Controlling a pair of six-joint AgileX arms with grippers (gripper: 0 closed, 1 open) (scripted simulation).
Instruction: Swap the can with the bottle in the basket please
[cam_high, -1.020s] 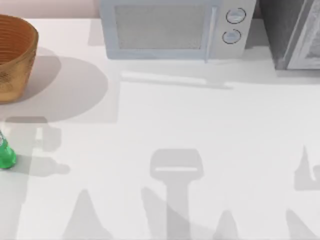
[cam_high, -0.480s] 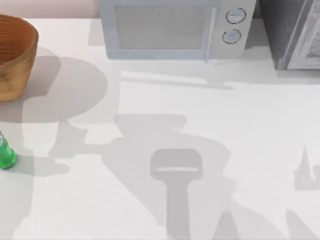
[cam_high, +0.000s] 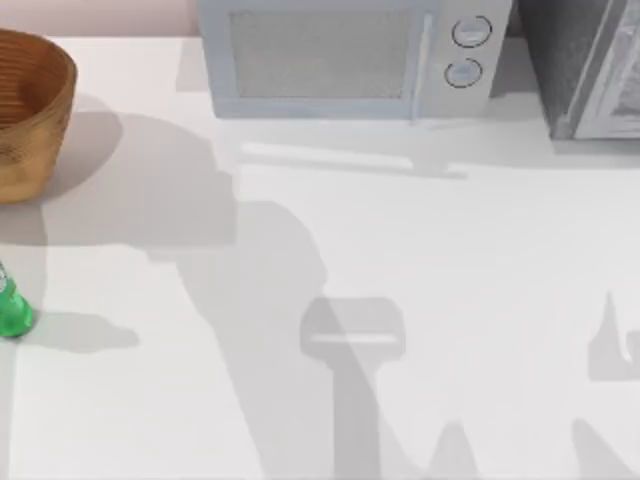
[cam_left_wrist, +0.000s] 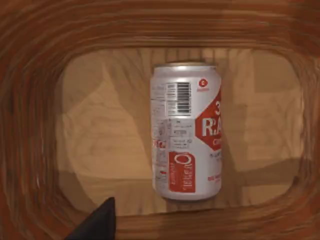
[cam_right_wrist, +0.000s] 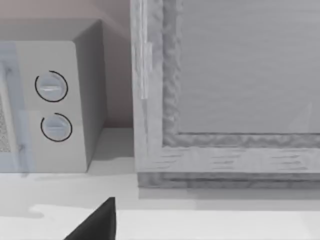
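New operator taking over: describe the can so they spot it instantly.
Find the round wicker basket at the table's far left. The can lies on its side on the basket's floor, white with red label markings and a barcode, unlike the green bottle standing on the table outside.

White desk (cam_high: 450, 260), lit from above; soft grey shadows fall across its left and centre. Microwave (cam_high: 345, 58) stands at the far edge, two round dials (cam_high: 470, 32) on its right side. Grey textured cabinet (cam_high: 585, 65) just beside it at the right. Pale pinkish wall (cam_high: 100, 15) behind.
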